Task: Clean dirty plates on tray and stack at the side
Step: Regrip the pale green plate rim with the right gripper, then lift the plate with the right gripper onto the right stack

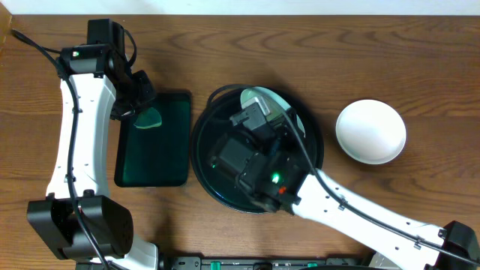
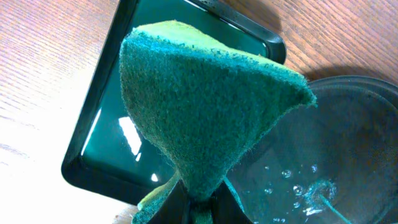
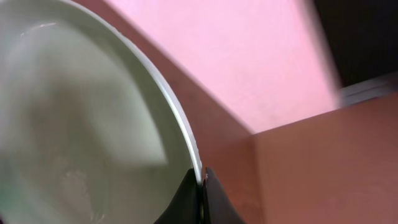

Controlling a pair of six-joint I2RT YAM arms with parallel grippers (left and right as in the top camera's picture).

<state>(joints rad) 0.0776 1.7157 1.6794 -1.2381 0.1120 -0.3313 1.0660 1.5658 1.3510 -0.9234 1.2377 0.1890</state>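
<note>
Closest to the left wrist camera, a green sponge point(image 2: 205, 106) is pinched at its lower end by the left gripper point(image 2: 198, 208), whose jaws are drawn narrowly together on it. The sponge fans upward and fills much of that view. Below it lies the green tray point(image 2: 102, 149), its glossy floor catching light. To the right, the black tray point(image 2: 357, 124) is seen with water droplets on its floor. From overhead, the sponge is held above the upper end of the green tray, just left of the black tray.

In the right wrist view, a pale plate point(image 3: 81, 124) is gripped by its rim in the right gripper point(image 3: 201, 186), which is clamped on the thin edge (the plate's face is blurred, so any smear on it cannot be made out). From overhead, most of the black tray is covered by the right arm. Pale plate surface is seen past the gripper over the tray's upper part, though whether it belongs to one plate or more cannot be told. A white bowl point(image 1: 370, 131) rests on the table point(image 1: 420, 60) to the right of the black tray, apart from it.
</note>
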